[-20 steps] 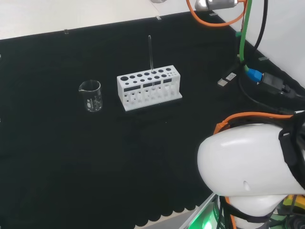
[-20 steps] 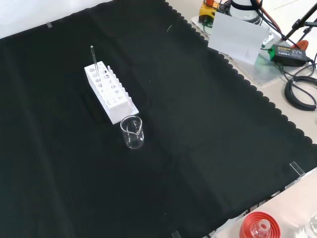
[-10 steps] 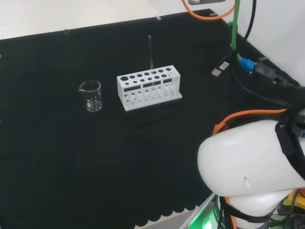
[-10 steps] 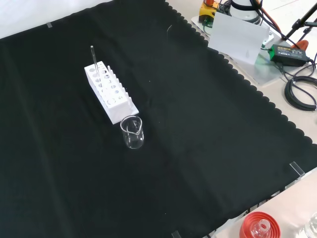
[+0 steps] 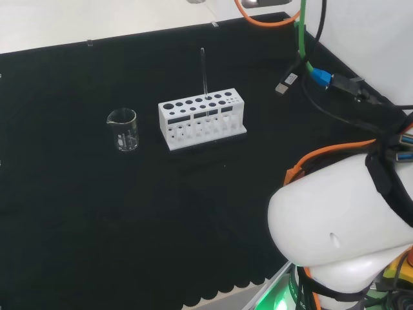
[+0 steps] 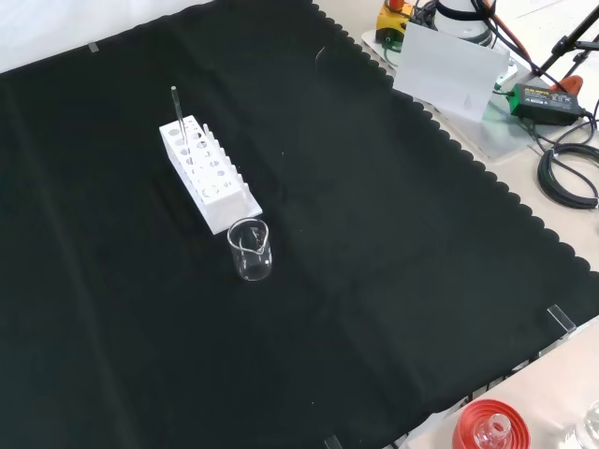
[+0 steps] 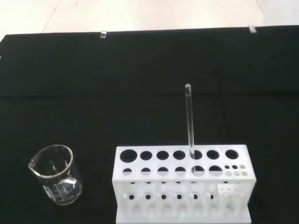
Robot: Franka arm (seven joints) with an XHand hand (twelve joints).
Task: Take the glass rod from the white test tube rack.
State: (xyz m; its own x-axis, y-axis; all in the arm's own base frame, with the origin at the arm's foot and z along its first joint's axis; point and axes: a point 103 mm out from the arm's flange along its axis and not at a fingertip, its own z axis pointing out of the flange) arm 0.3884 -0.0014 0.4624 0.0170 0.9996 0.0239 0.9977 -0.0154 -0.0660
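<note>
A white test tube rack (image 5: pixel 202 120) stands on the black cloth near the middle of the head view. A clear glass rod (image 5: pixel 203 72) stands upright in one of the rack's back-row holes. The front view has the rack (image 6: pixel 208 173) at upper left with the rod (image 6: pixel 178 112) rising from its far end. In the wrist view the rack (image 7: pixel 184 184) is close, seen from slightly above, and the rod (image 7: pixel 190 123) rises from a hole right of the rack's middle.
A small clear glass beaker (image 5: pixel 122 130) stands left of the rack in the head view and in front of it (image 6: pixel 250 250) in the front view. The arm's white link (image 5: pixel 342 223) sits at lower right, with orange and green cables (image 5: pixel 303 39) above. A red ribbed stand (image 6: pixel 489 427) lies off the cloth's near edge.
The cables and connector at the head view's upper right have shifted left and up, and the white link has tilted a little. Rack, rod and beaker have not moved.
</note>
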